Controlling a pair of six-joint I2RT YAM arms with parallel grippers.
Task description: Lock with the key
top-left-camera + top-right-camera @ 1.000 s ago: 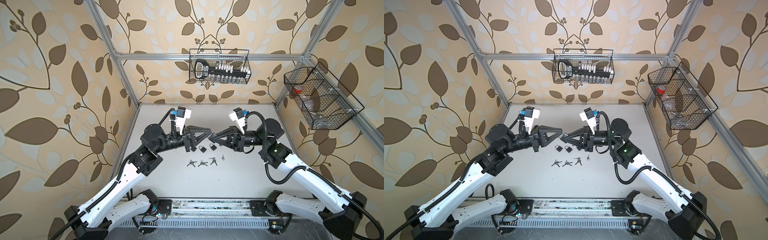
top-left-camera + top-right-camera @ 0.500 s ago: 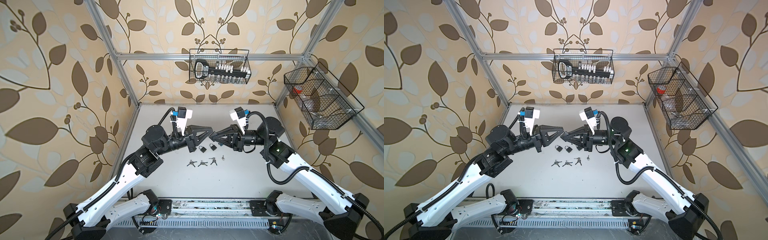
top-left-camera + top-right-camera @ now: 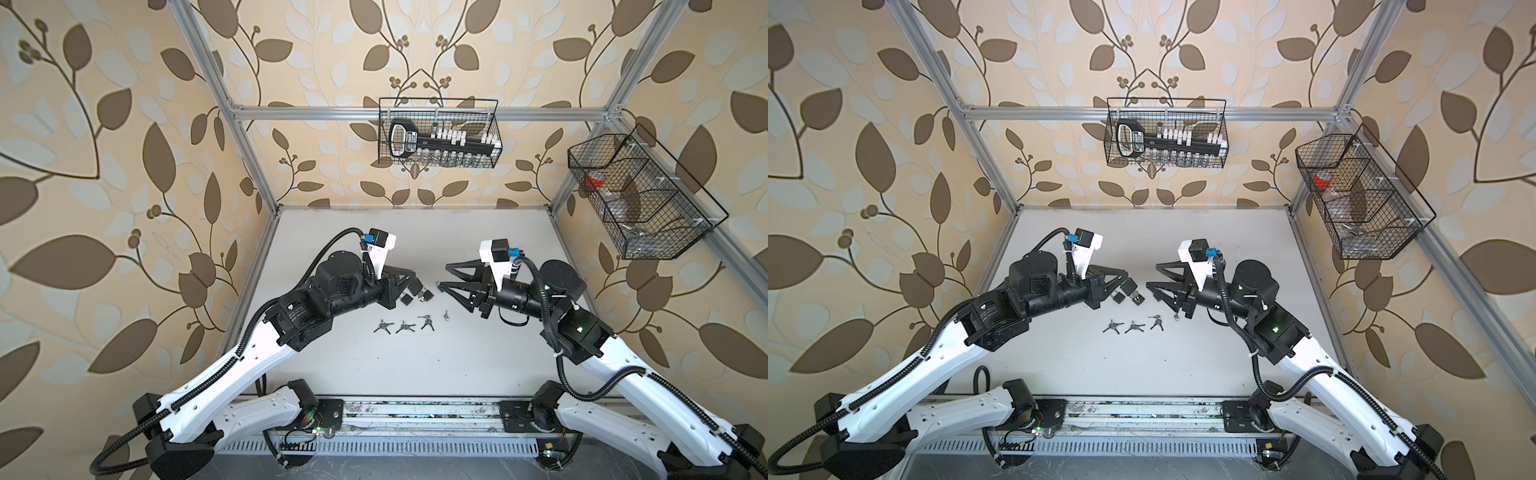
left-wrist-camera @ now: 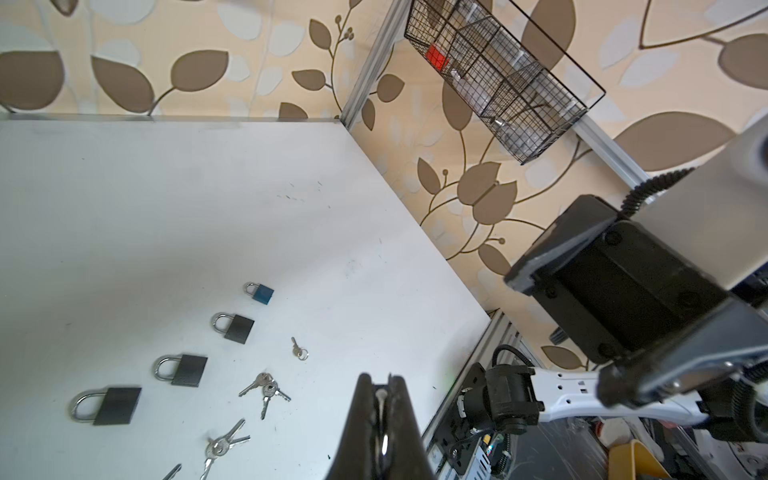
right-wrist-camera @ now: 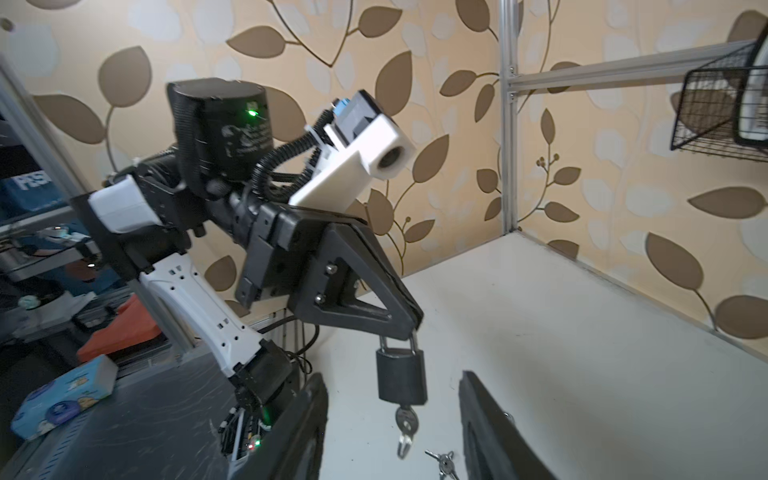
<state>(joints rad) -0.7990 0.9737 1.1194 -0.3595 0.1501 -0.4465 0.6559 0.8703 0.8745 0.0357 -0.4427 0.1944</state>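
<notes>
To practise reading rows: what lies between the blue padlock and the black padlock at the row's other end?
Two black padlocks, the second padlock and third padlock from the blue padlock, in the left wrist view.

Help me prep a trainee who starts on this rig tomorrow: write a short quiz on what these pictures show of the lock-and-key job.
1. True or false: the right hand is gripping the key.
2. By which part does the left hand hold the hanging padlock? A) body B) shackle C) key
3. How many padlocks lie on the table in the left wrist view?

Key
1. False: the right hand is open and empty; the key sits in the hanging padlock's keyhole.
2. B.
3. Four: one blue padlock and three black padlocks.
</notes>
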